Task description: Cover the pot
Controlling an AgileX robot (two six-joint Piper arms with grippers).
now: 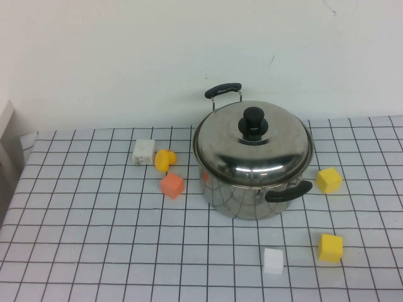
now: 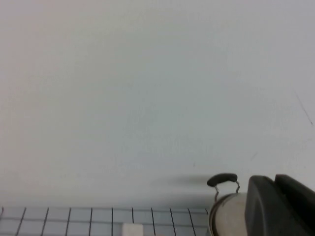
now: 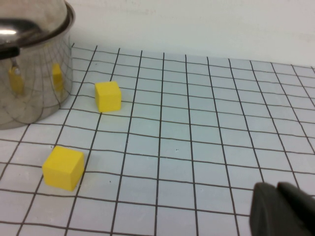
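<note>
Looks done from my end: the lid [image 1: 253, 139] sits square on the pot [image 1: 252, 182], mid-surface. Left gripper [image 2: 280, 206] and right gripper [image 3: 283, 211] are pulled back, holding nothing; both are shut.

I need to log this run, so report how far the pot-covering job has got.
Done, by the look of it: the lid sits level on the pot, its black knob on top. Nothing is in hand: neither arm shows in the high view. Only a dark corner of the left gripper and of the right gripper shows in each wrist view, away from the lid. Nothing seems left beyond parking.
</note>
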